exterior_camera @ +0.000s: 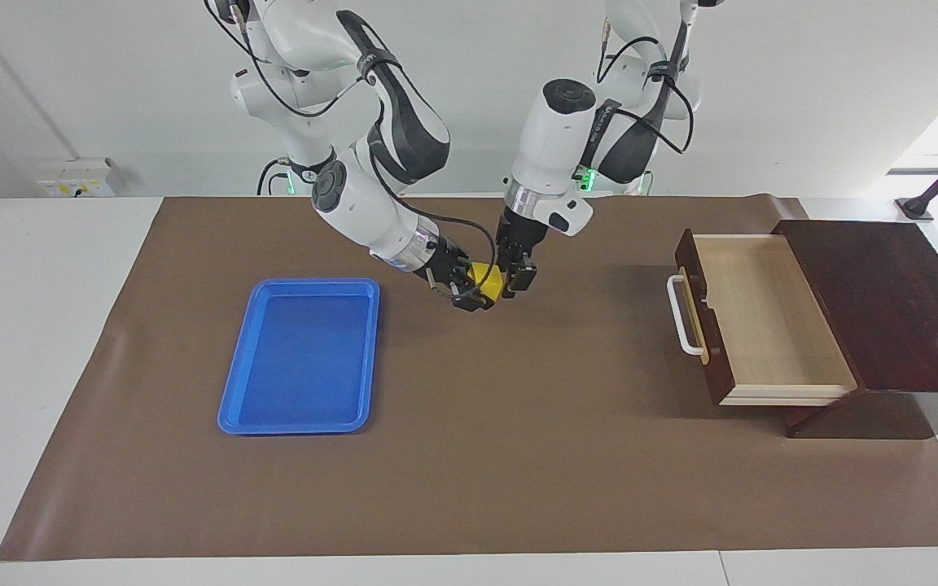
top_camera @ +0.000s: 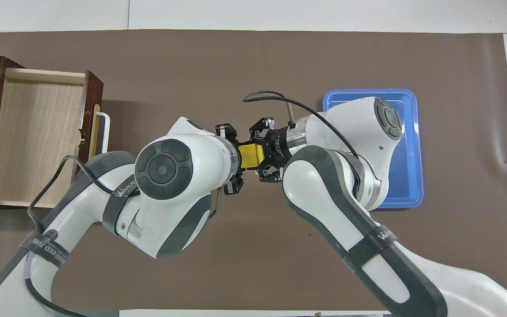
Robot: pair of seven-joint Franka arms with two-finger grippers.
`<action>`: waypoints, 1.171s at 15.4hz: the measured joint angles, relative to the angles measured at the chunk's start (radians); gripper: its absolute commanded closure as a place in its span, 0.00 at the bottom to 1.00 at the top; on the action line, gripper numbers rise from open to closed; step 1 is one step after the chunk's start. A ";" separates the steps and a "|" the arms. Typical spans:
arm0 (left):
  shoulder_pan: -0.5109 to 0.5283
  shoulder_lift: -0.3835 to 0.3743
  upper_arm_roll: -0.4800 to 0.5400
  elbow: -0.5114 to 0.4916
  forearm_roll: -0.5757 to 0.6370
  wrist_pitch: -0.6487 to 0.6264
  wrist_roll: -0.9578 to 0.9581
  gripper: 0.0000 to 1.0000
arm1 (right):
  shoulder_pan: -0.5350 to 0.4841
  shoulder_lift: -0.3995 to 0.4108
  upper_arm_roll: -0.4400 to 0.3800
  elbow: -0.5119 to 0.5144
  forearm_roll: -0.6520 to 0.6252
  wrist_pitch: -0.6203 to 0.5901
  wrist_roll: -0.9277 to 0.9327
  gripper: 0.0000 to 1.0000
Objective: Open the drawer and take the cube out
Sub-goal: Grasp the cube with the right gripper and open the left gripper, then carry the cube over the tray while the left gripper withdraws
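Note:
The yellow cube (exterior_camera: 488, 282) is up in the air over the brown mat, between the blue tray and the drawer; it also shows in the overhead view (top_camera: 251, 156). My right gripper (exterior_camera: 475, 290) (top_camera: 263, 152) is shut on it, one finger on either side. My left gripper (exterior_camera: 518, 282) (top_camera: 232, 158) points down right beside the cube, against its side toward the drawer. The drawer (exterior_camera: 701, 313) (top_camera: 33, 141) stands pulled open at the left arm's end; its pale interior holds nothing.
The dark brown cabinet (exterior_camera: 884, 301) holds the drawer, whose white handle (exterior_camera: 683, 316) faces the mat's middle. A blue tray (exterior_camera: 302, 354) (top_camera: 407, 167) with nothing in it lies toward the right arm's end. The brown mat (exterior_camera: 518, 456) covers the table.

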 measured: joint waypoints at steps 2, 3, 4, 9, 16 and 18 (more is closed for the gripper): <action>0.069 0.002 0.005 -0.003 0.015 -0.029 0.036 0.00 | -0.046 0.000 -0.003 0.029 0.000 -0.049 0.000 1.00; 0.104 0.002 0.006 -0.004 0.038 -0.041 0.070 0.00 | -0.073 0.000 -0.004 0.040 0.000 -0.074 0.000 1.00; 0.131 0.002 0.007 -0.007 0.057 -0.051 0.106 0.00 | -0.098 0.000 -0.005 0.047 0.000 -0.096 0.000 1.00; 0.299 0.003 0.010 -0.017 0.127 -0.068 0.262 0.00 | -0.272 0.003 -0.011 0.049 0.000 -0.174 -0.083 1.00; 0.425 0.006 0.004 -0.017 0.305 -0.079 0.409 0.00 | -0.474 0.051 -0.015 -0.015 0.000 -0.205 -0.275 1.00; 0.442 0.006 -0.002 -0.013 0.332 -0.083 0.446 0.00 | -0.498 0.084 -0.015 -0.015 0.000 -0.199 -0.319 1.00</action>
